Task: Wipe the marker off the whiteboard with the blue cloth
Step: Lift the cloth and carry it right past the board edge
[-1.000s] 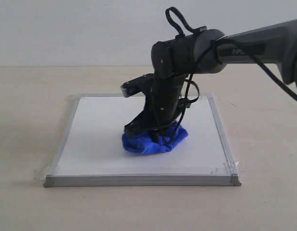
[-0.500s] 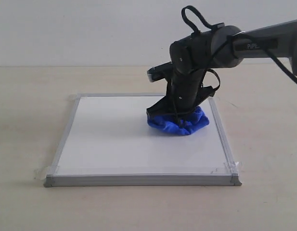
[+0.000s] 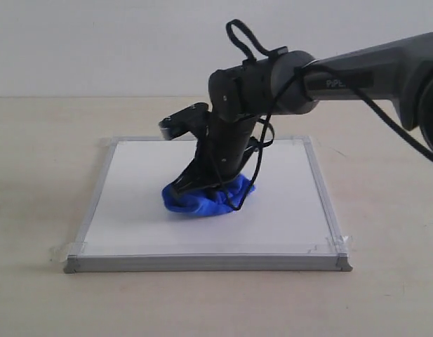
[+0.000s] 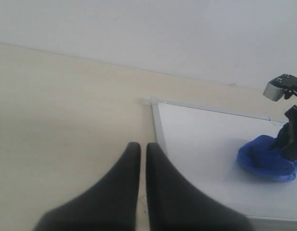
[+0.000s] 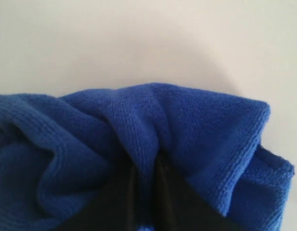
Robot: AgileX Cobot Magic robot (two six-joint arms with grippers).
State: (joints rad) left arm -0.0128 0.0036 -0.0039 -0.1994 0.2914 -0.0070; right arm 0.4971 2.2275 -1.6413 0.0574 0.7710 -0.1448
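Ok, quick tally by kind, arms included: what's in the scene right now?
whiteboard: 1
blue cloth: 1
grippers: 2 (right gripper shut on the blue cloth, left gripper shut beside the whiteboard)
Total: 4

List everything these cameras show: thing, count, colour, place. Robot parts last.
whiteboard: one, white with grey frame, flat on the table.
blue cloth: one, royal blue, bunched near the board's middle.
marker line: none visible on the bare board.
tape: clear, at the board's near corners.
table: one, pale beige, under everything.
wall: white, behind.
right gripper: one, black, fingers shut on the cloth.
left gripper: one, black, shut, over the table beside the board's edge.
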